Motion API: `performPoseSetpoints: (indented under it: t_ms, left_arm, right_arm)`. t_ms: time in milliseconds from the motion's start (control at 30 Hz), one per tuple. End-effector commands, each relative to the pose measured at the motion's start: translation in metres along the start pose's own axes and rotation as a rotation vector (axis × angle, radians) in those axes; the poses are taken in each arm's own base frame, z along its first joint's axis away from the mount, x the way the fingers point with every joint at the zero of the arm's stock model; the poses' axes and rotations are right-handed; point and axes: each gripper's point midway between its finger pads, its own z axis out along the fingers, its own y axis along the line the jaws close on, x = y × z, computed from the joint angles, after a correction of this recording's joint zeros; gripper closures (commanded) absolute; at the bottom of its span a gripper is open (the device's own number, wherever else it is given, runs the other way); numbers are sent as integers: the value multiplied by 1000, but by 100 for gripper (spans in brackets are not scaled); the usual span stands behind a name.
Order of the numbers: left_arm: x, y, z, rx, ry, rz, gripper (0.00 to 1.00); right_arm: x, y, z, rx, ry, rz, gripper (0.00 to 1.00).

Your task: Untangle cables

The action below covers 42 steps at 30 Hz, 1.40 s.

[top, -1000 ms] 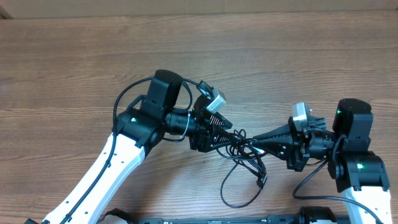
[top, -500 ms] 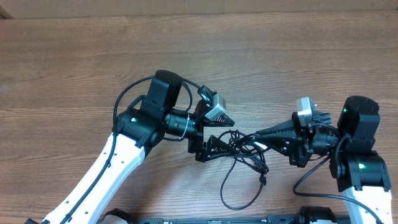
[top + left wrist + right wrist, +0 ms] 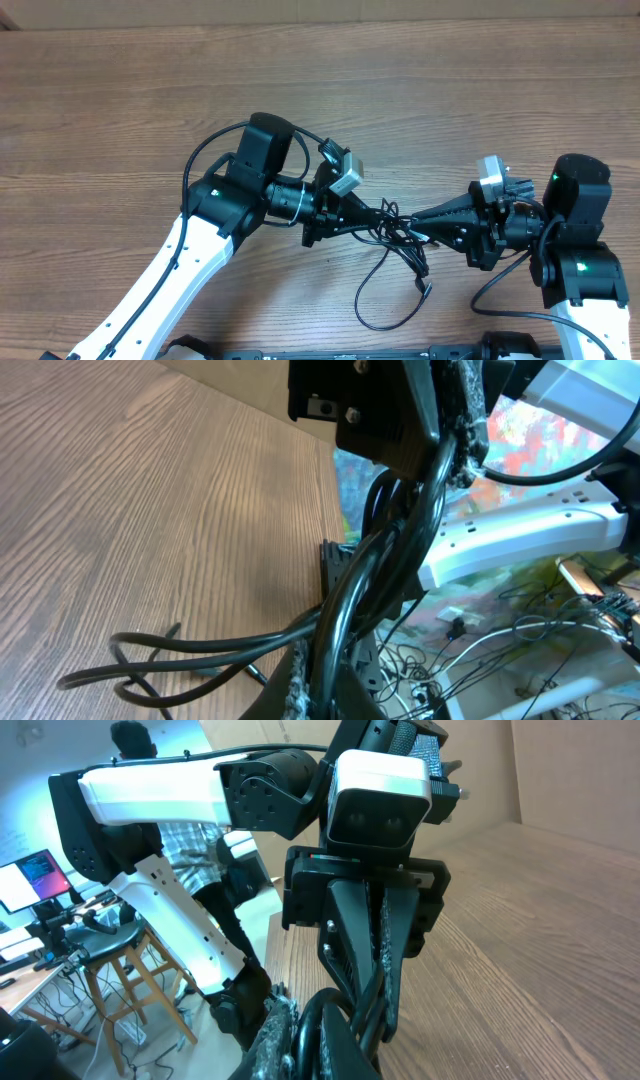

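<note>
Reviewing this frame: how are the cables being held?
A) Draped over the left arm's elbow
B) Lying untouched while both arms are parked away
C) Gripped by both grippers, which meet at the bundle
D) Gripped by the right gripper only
C: the left gripper and right gripper are both shut on the cables tip to tip, with a loose loop trailing toward the near edge.
</note>
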Motion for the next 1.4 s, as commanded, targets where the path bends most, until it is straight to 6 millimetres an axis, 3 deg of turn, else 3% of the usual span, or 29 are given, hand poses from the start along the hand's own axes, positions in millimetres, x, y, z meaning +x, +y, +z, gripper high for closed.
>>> performPoseSetpoints:
  t_ms: [0,267,400,500,667,867,900,933,967,1167,1300,1367]
  left_arm:
    - [-6,7,0,-45,-7,-15,96]
    - [-57,25,-10,-113,-176,-225,96]
    - [-97,18,-20,-79,-302,-208,96]
    - [-111,17,-25,-84,-356,-224,96]
    - [-116,30,-29,-142,-406,-309,96]
    - [-115,50,-34,-235,-447,-385,96]
    - [-110,54,-34,-252,-437,-415,84]
    - [-104,58,-34,-263,-423,-438,33]
    - [-98,62,-35,-276,-410,-467,1]
    - [-92,64,-51,-257,-393,-457,0]
    - [-94,12,-43,-18,-285,-82,3]
    - [-88,-1,-41,45,-251,9,0]
  right_arm:
    - [-5,10,-1,-34,-9,-14,96]
    - [-2,10,-1,-32,-9,34,96]
    - [0,9,0,-32,-7,39,96]
    - [3,6,0,-8,-2,63,96]
    - [15,-10,-1,97,28,141,96]
    - [16,-11,-1,105,31,147,96]
    - [16,-11,-1,105,31,147,96]
    - [16,-11,-1,105,31,147,96]
    - [16,-11,-1,105,31,147,96]
    - [17,-11,-1,105,32,164,96]
    - [16,-8,-1,88,27,162,96]
    - [11,6,0,4,4,156,96]
